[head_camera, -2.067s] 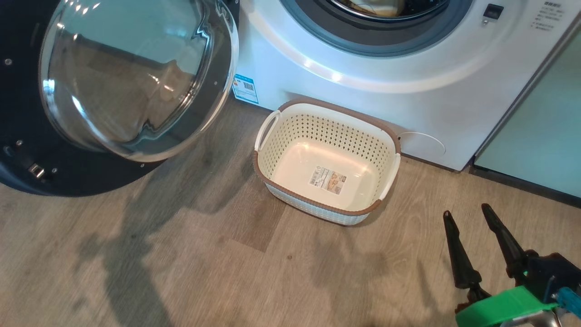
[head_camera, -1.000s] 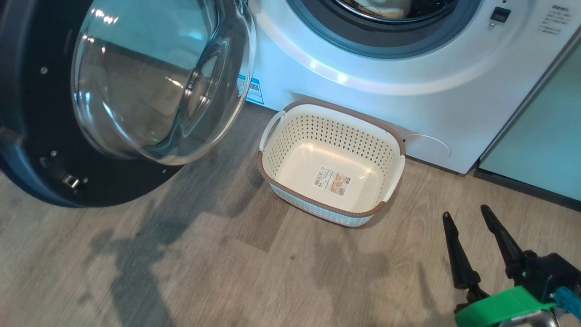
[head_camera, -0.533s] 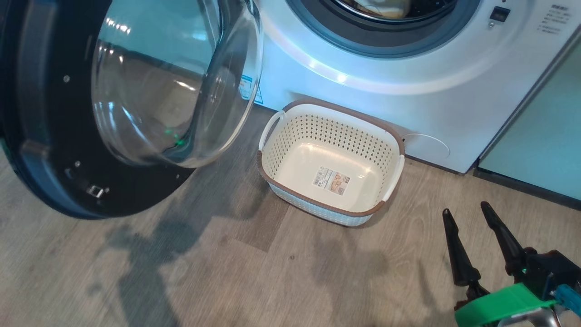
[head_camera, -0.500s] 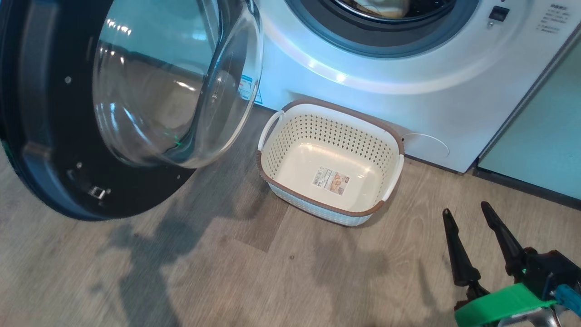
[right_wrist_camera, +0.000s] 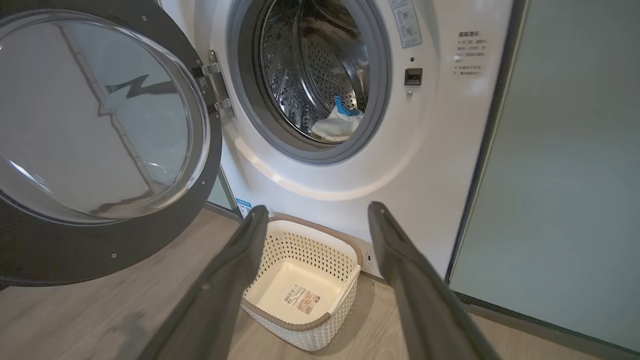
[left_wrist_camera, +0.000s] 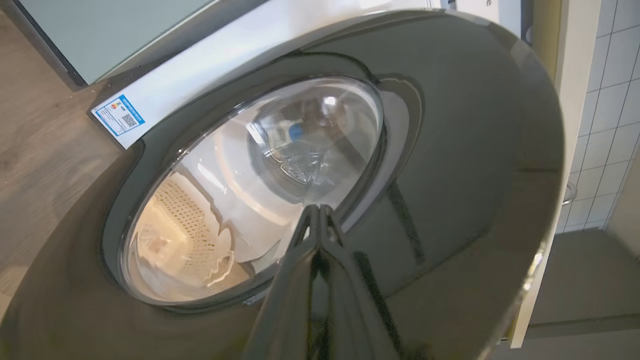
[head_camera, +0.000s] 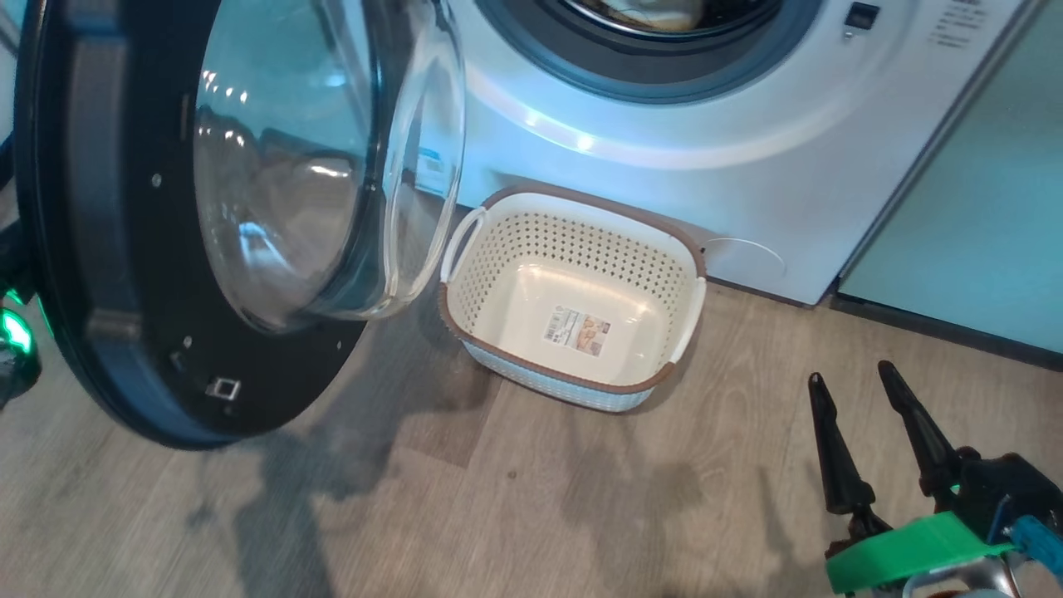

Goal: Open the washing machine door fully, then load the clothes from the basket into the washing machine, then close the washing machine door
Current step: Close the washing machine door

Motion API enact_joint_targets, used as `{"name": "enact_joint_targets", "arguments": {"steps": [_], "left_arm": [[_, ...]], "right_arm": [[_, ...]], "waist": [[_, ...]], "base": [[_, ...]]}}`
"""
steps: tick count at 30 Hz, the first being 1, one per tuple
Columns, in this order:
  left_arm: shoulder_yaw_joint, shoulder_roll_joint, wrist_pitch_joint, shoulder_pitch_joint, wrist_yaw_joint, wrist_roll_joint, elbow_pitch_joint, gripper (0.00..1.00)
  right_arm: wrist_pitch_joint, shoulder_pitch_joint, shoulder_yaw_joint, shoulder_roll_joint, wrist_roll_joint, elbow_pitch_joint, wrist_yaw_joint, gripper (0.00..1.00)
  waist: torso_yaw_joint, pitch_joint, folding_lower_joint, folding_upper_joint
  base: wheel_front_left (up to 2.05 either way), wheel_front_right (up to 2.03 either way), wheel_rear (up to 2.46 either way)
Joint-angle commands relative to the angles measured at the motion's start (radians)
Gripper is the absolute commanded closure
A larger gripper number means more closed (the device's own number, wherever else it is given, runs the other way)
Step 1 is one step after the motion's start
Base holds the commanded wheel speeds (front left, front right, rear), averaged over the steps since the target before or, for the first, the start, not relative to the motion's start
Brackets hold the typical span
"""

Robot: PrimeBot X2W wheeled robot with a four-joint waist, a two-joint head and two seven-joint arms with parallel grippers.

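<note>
Two labels: a blue label (left_wrist_camera: 120, 115) on the washing machine (head_camera: 664, 183), and a sticker (head_camera: 576, 330) on the basket (head_camera: 573, 249) floor, both too small to read. The washing machine door (head_camera: 108, 249) is open at left, top cut off. The left gripper (left_wrist_camera: 318, 210) is pinched together against its glossy outer face, contact unclear. Clothes (right_wrist_camera: 336, 127) lie in the drum. The right gripper (head_camera: 851, 374) is spread wide, holding nothing.
</note>
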Motion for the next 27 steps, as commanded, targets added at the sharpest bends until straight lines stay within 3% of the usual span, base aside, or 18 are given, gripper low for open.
{"name": "enact_joint_targets", "arguments": {"steps": [1, 27], "left_arm": [[0.023, 0.040, 0.016, -0.014, -0.009, -0.015, -0.049, 1.00], [-0.023, -0.062, 0.068, 0.048, -0.010, -0.066, -0.208, 1.00]], "right_arm": [[-0.014, -0.046, 0.023, 0.004, 0.006, -0.024, -0.003, 0.00], [-0.058, -0.058, 0.036, 0.025, 0.028, 0.036, -0.003, 0.00]], "waist": [[-0.016, -0.005, 0.0000, 0.0000], [-0.233, -0.049, 0.0000, 0.0000]], "base": [[0.00, 0.00, 0.00], [0.00, 0.00, 0.00]]}}
